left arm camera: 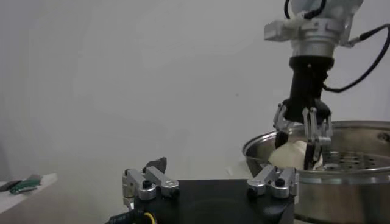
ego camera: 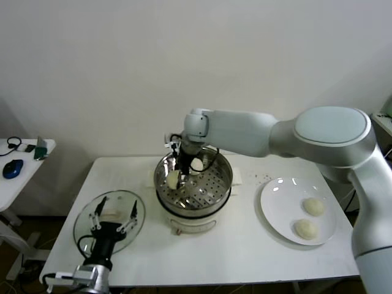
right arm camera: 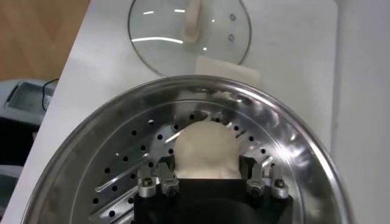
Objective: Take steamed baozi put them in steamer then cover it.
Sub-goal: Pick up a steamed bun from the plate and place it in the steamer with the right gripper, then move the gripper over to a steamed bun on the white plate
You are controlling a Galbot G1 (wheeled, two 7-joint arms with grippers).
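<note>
Right gripper: we see the right gripper (ego camera: 178,174) reaching down from the long white arm that crosses the upper right of the head view, its tip inside the steamer near the left wall; the same gripper shows at the right of the left wrist view (left arm camera: 300,146).
Right jaws: closed around one bun (right arm camera: 205,150), the fingers (right arm camera: 159,178) pressed against both of its sides in the right wrist view, the bun filling the gap between them.
Held bun: it sits low in the basket, at or just above the perforated floor; we cannot tell whether it touches the floor.
Steamer: the steel steamer (ego camera: 222,163) stands at the centre of the head view on its cream-white base, in the middle of the white table (ego camera: 245,245).
Other buns: two steamed baozi (ego camera: 313,206) lie on the white plate (ego camera: 275,214) at the lower right of the head view, well apart from the steamer; a fourth bun sits in the steamer basket, near the back.
Cover: the glass cover (ego camera: 116,205) lies flat on the table at the lower left of the head view, beside the steamer and off it; in the right wrist view it is at the top centre (right arm camera: 164,36).
Left gripper: the left gripper (ego camera: 114,214) hangs over the cover at the lower left of the head view.
Left jaws: spread wide with nothing between them, as the left wrist view (left arm camera: 210,182) shows.
</note>
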